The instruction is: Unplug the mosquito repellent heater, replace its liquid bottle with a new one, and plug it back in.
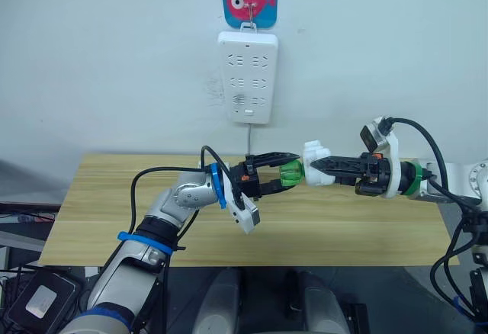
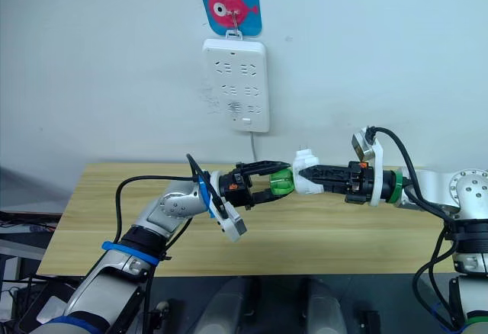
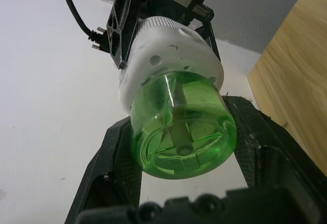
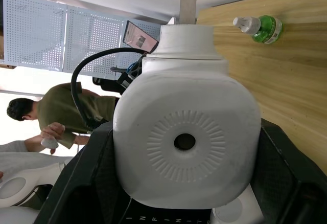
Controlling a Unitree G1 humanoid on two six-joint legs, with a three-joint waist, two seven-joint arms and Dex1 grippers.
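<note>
Green plastic is what I watch on my screen — the liquid bottle (image 1: 290, 174) sits between the fingers of my left gripper (image 1: 276, 172), which reaches in from the left above the wooden table (image 1: 114, 219). From the left wrist view the two black fingers (image 3: 115, 157) flank the bottle's sides with its base facing the camera; I judge the grip loose or just closing, since I can't see firm contact on both sides.

Moving right, the bottle's neck runs straight into the white heater (image 1: 316, 153), which my right gripper (image 1: 326, 165) has clenched around its body, the round vent (image 4: 184, 142) facing that wrist camera. So bottle and heater lie on one horizontal line held in the air between the two arms, over the table and below the wall power strip (image 1: 248, 75).

That shared axis is what the coming move turns on — I reckon the bottle must twist about it and then my left gripper must open. A second green bottle (image 4: 261, 28) stands on the table in the right wrist view. A person (image 4: 61, 114) stands in the background.
</note>
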